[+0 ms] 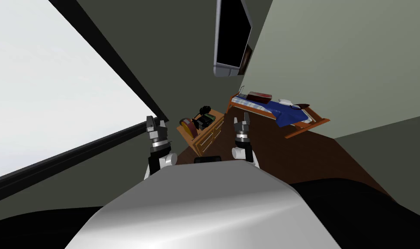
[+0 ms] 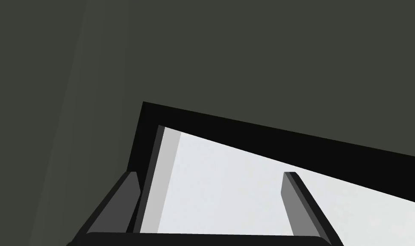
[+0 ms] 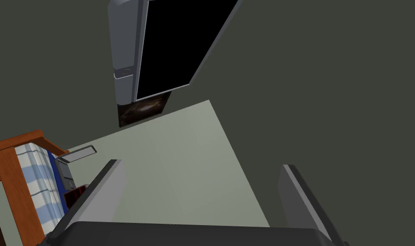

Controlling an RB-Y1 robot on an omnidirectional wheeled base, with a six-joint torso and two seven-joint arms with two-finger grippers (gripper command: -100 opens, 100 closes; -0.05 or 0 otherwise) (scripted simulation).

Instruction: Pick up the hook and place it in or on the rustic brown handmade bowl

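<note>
A wooden dresser (image 1: 202, 136) stands ahead of me on the brown floor, well beyond both grippers. On it lie a round brown and red thing (image 1: 188, 126), a black object (image 1: 203, 111) and a dark box (image 1: 206, 120); which is the hook I cannot tell. At the bed's right-hand end rests a small dark brown bowl-like shape (image 1: 301, 106). My left gripper (image 1: 156, 123) (image 2: 210, 173) is raised by the window, open and empty. My right gripper (image 1: 242, 119) (image 3: 201, 163) is held up toward the bed, open, nothing between its fingers.
A wooden bed (image 1: 310, 125) (image 3: 14, 171) with a blue blanket (image 1: 284, 113), a white pillow (image 1: 285, 102) and a dark red box (image 1: 259, 96) stands at the right wall. A grey-framed black screen hangs high on a wall. A large window (image 1: 44, 95) runs along my left.
</note>
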